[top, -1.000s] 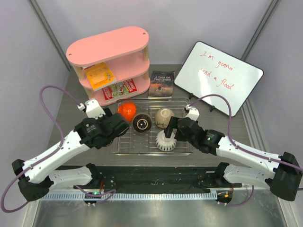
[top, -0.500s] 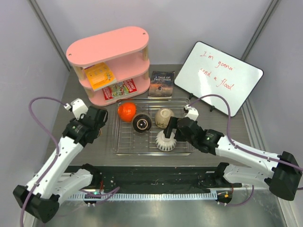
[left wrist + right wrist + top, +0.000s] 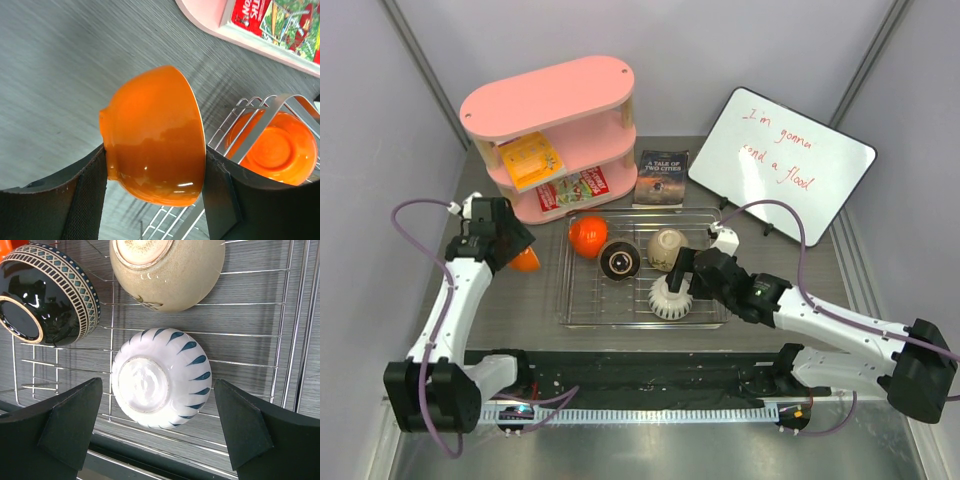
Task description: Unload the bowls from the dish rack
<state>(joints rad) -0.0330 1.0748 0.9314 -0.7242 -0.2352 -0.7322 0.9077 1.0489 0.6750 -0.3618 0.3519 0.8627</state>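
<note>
My left gripper (image 3: 517,256) is shut on a glossy orange bowl (image 3: 526,263), held on its side over the table just left of the dish rack (image 3: 580,305). In the left wrist view the bowl (image 3: 152,130) fills the space between my pads, with the rack corner (image 3: 240,107) behind it. The second orange bowl (image 3: 588,236) (image 3: 275,147), the dark bowl (image 3: 619,261) (image 3: 47,300), the beige bowl (image 3: 666,247) (image 3: 167,270) and the white bowl (image 3: 670,297) (image 3: 160,377) lie in the rack (image 3: 295,315). My right gripper (image 3: 680,272) (image 3: 159,385) is open, straddling the white bowl without touching it.
A pink oval shelf unit (image 3: 550,130) (image 3: 235,32) stands behind the rack at the left. A book (image 3: 662,178) lies behind the rack. A whiteboard (image 3: 780,160) leans at the back right. Bare grey table shows left of the rack.
My left arm has swung left, away from the rack, carrying the orange bowl out over the table. The right arm has barely moved.
</note>
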